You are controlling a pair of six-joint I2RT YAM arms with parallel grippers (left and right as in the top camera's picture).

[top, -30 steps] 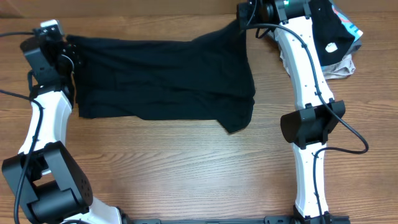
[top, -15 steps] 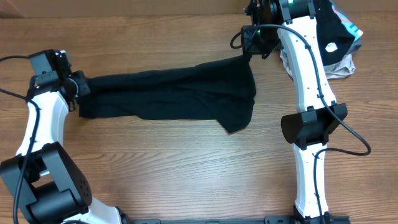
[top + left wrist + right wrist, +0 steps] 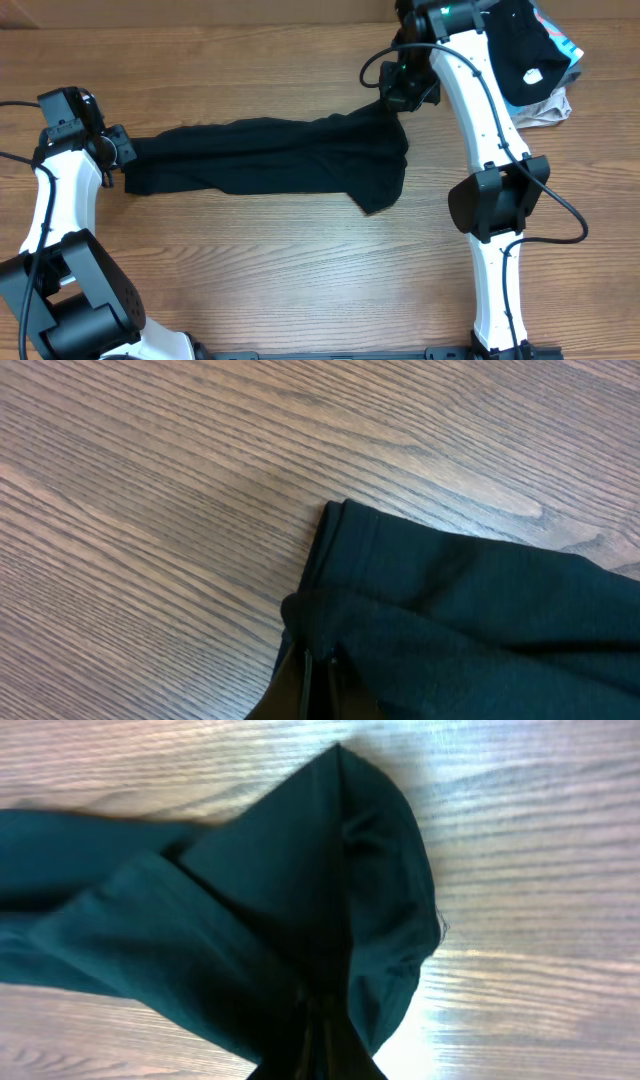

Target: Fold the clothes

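Wooden table (image 3: 250, 270) carries the clothes (image 3: 270, 160), drawn out lengthwise between my tools; left tool (image 3: 124, 150) clamped on one end, right tool (image 3: 393, 100) clamped on the other

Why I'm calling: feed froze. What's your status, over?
Left gripper shut on black garment, left end; right gripper shut on its upper right corner. Garment stretched in a band between them. Other clothes piled far right, apart.

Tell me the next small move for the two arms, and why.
Probably lower both held corners toward the near edge. The left pincer and right pincer are each shut on a corner of the black garment, whose fold is not yet laid flat.
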